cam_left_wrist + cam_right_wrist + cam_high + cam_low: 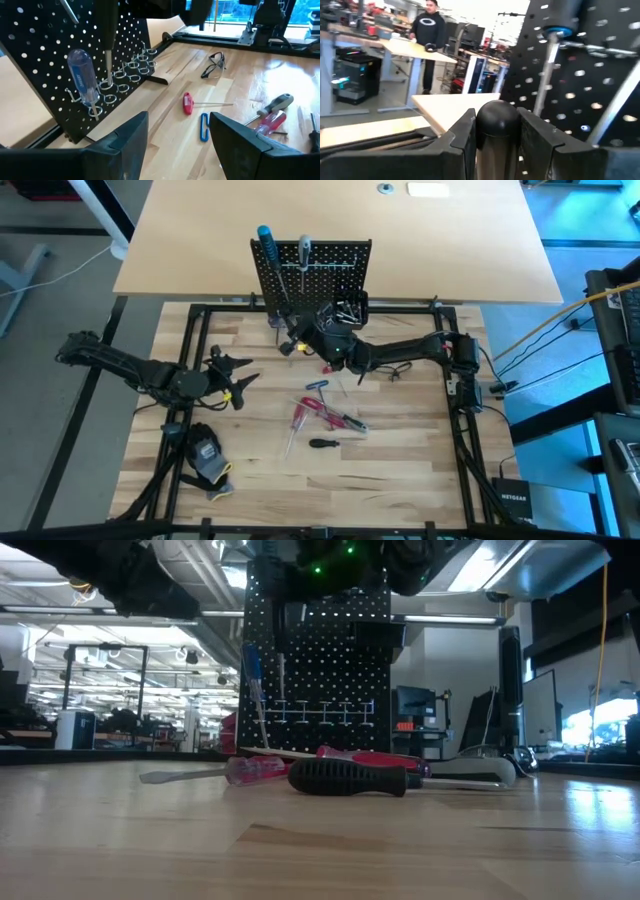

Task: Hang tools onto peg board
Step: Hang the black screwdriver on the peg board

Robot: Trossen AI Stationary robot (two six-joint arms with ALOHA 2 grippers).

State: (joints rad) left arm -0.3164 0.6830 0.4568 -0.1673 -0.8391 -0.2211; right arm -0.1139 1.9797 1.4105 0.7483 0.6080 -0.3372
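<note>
- Here the table of pale wood carries everything, with the two arms reaching in from the left and right sides
- The peg board stands upright at the far edge of the table, near the middle; a blue-handled screwdriver and a grey-handled one already hang on it
- The right gripper is just in front of the board's lower left part, its jaws pinching a black-handled tool whose rounded end shows between the fingers in the right wrist view
- The left gripper waits on the left side of the table, well apart from the board, with its jaws spread and nothing between them
- The rest of the tools lie near the table's middle: red-handled screwdrivers, a black-handled screwdriver nearer, and a small blue key
- A black-and-yellow glove lies at the near left
- By my reading the step in hand is hanging the held tool; the next move calls for lining its shaft over a free wire ring on the board, lowering it through, then letting go
</note>
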